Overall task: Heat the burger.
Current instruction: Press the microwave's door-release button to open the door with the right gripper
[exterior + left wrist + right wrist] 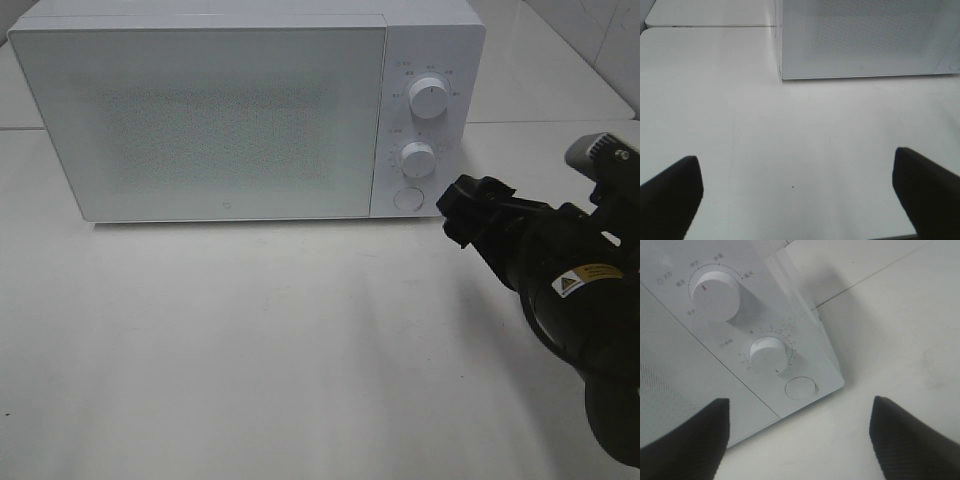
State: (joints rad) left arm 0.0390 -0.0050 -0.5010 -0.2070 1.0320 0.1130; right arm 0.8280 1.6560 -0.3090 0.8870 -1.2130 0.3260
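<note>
At the left, the left tool (795, 161) hung over the bare worktop (790, 125), a smooth, matte white surface with faint scuffs. Its two dark, blunt fingers (672, 192) stood spread as wide as they go, with nothing between them.

Behind it sat a boxy white microwave (230, 20) with rounded corners. Its door (200, 125) was shut: a flat, pale panel whose middle was covered by a fine speckled dot screen that hid the inside. The burger showed in no view, so its place could not be told.

Right of the door ran the narrow control strip. An upper knob (429, 97), round and smooth with a red mark, sat above a lower knob (418, 157) ringed by small printed numbers. Under them lay a flat round push button (406, 198).

Farthest right, the right tool (470, 212) hovered just beside the microwave's lower front corner, near the button and clear of the worktop. It was black and angular, on a glossy dark arm casing bearing a yellow warning sticker (585, 278). Its textured dark fingers (690, 440) were parted wide and gripped nothing.
</note>
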